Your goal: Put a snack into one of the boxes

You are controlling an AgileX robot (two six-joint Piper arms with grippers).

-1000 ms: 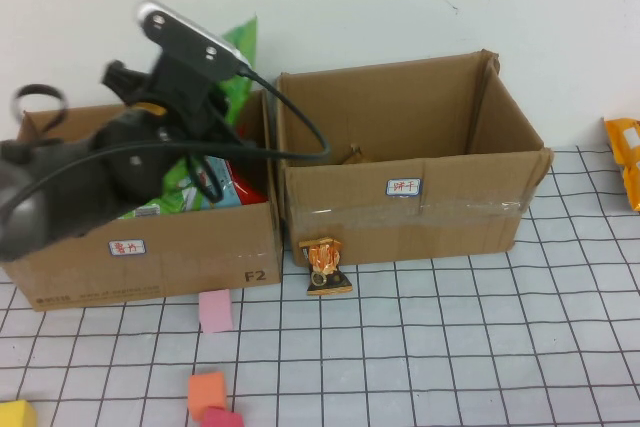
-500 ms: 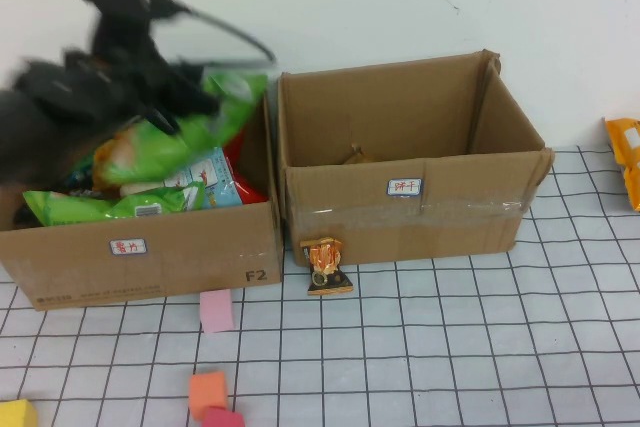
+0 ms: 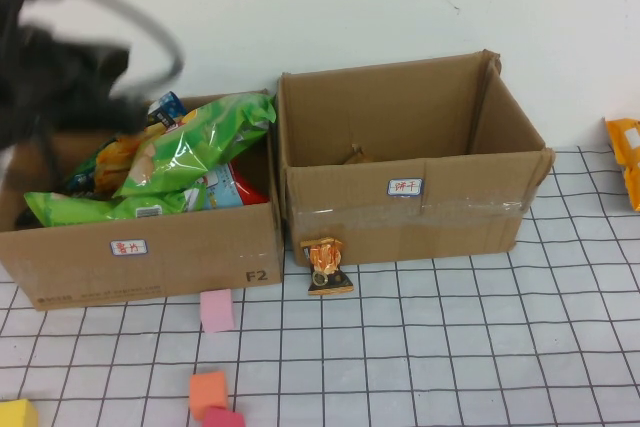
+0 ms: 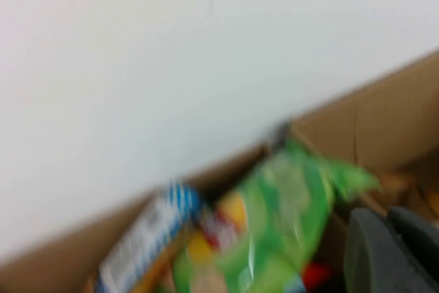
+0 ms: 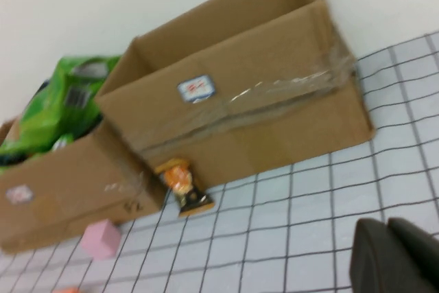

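A green snack bag [image 3: 190,147] lies on top of the pile of snacks in the left cardboard box [image 3: 150,247]; nothing holds it. My left arm [image 3: 60,67] is a blur above that box's far left corner. In the left wrist view my left gripper [image 4: 387,217] is shut and empty, a little way off the green bag [image 4: 274,217]. The right box [image 3: 410,197] stands beside it, nearly empty. My right gripper [image 5: 387,228] hovers shut and empty over the grid table, in front of the right box [image 5: 240,101].
A small orange snack pack [image 3: 327,265] stands against the right box's front. An orange pack [image 3: 625,162] lies at the table's right edge. Pink [image 3: 215,309], orange [image 3: 207,392] and yellow [image 3: 15,414] blocks lie in front of the left box.
My left gripper opened, let go of the green bag and shut again. The bag settled onto the pile in the left box while the arm swung up and to the left.
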